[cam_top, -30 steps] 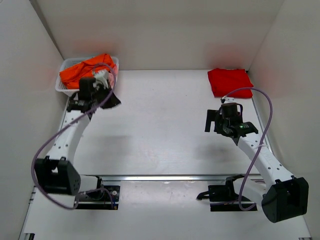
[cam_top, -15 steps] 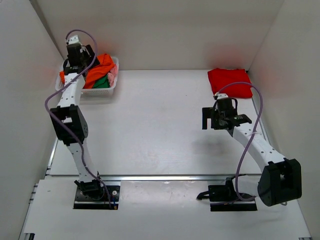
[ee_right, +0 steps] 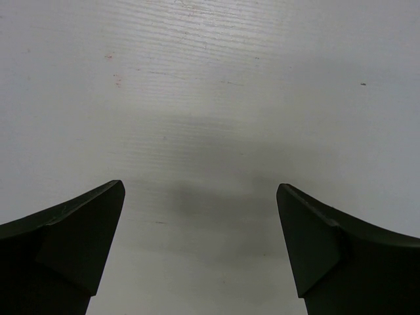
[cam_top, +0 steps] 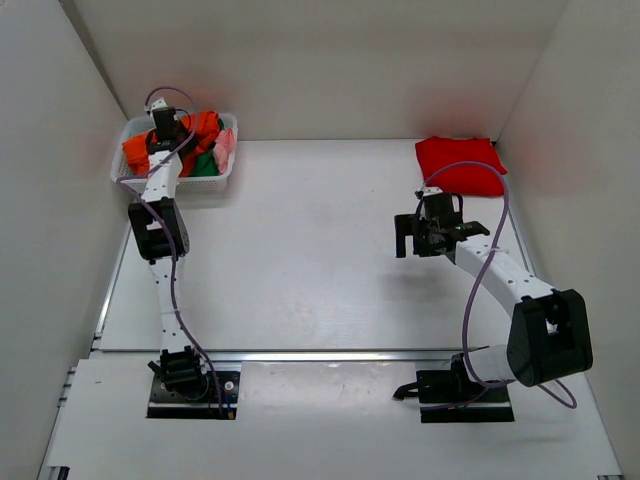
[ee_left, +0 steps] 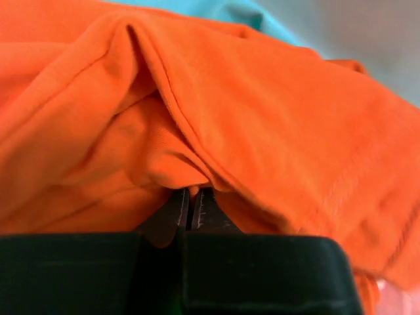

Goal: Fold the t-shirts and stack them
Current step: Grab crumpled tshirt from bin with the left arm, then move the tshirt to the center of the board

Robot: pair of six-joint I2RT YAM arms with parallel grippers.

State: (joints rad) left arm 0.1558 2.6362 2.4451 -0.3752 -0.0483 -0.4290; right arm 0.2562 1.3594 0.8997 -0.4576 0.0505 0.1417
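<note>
A bright orange t-shirt (cam_top: 205, 127) lies crumpled in the white mesh basket (cam_top: 170, 184) at the back left, over a green one (cam_top: 205, 166) and a pink one (cam_top: 226, 148). My left gripper (cam_top: 164, 138) reaches into the basket. In the left wrist view its jaws are closed on a fold of the orange t-shirt (ee_left: 262, 118), at the left gripper (ee_left: 192, 200). A strip of teal t-shirt (ee_left: 220, 9) shows behind it. A deeper red t-shirt (cam_top: 460, 165) lies folded at the back right. My right gripper (cam_top: 408, 237) is open and empty over the bare table (ee_right: 200, 216).
The basket stands against the left wall in the back corner. White walls close the table on the left, back and right. The right arm's cable (cam_top: 480, 260) loops beside the folded red shirt.
My left arm has stretched out from beside the basket, swung over it and come down into the orange shirt. My right gripper has drifted a little left and towards the back.
</note>
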